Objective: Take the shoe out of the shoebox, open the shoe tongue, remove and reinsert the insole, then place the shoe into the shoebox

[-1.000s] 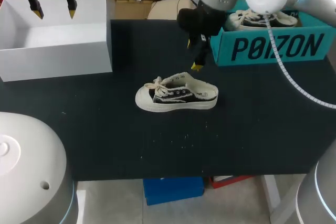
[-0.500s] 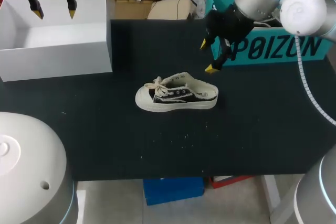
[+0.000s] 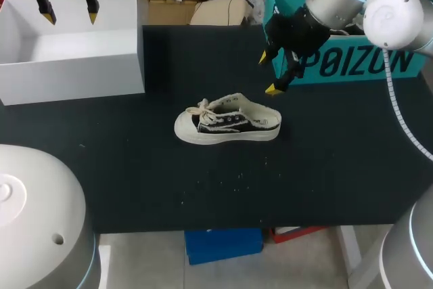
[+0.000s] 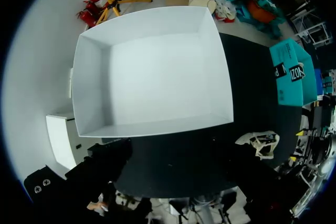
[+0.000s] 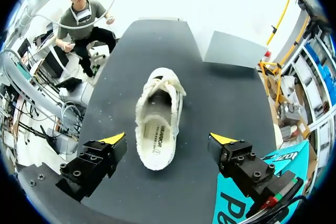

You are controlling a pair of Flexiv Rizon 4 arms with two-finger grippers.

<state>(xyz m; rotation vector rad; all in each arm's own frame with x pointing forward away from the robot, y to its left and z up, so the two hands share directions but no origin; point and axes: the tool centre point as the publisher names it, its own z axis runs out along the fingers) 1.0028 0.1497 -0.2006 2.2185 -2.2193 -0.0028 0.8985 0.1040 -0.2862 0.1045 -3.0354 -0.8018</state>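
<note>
Your right hand hangs open near the heel of the shoe — fingers spread, not touching it. The shoe stands on its sole on the black tabletop, near the teal shoebox. Your left hand — open too — hovers over the white box.

A low black canvas shoe with a cream sole and loose cream laces stands upright at the frame's centre, toe pointing left. Its pale insole lies flat inside. The teal, open-topped shoebox sits upper right, apart from the shoe.
</note>
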